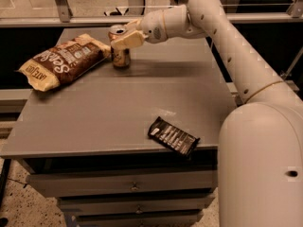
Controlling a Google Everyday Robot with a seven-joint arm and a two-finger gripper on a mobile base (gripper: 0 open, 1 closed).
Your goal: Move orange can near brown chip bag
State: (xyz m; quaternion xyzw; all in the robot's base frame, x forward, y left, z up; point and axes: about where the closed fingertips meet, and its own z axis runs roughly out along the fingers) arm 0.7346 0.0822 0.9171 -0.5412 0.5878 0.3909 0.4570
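Orange can [120, 56] is standing upright on the far-left table [113, 117], just beside brown chip bag [64, 60]; gripper [127, 39] is releasing its top, jaws opening around it, apparently finishing placement

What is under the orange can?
Only the grey table: the can seems to stand on it, right beside the bag. Its bottom is hidden against the tabletop. The gripper is releasing it and covers its upper part.

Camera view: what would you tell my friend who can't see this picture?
The robot's gripper is releasing the upright orange can on the far side of the grey table, right beside the brown chip bag. A black snack wrapper lies near the front edge.
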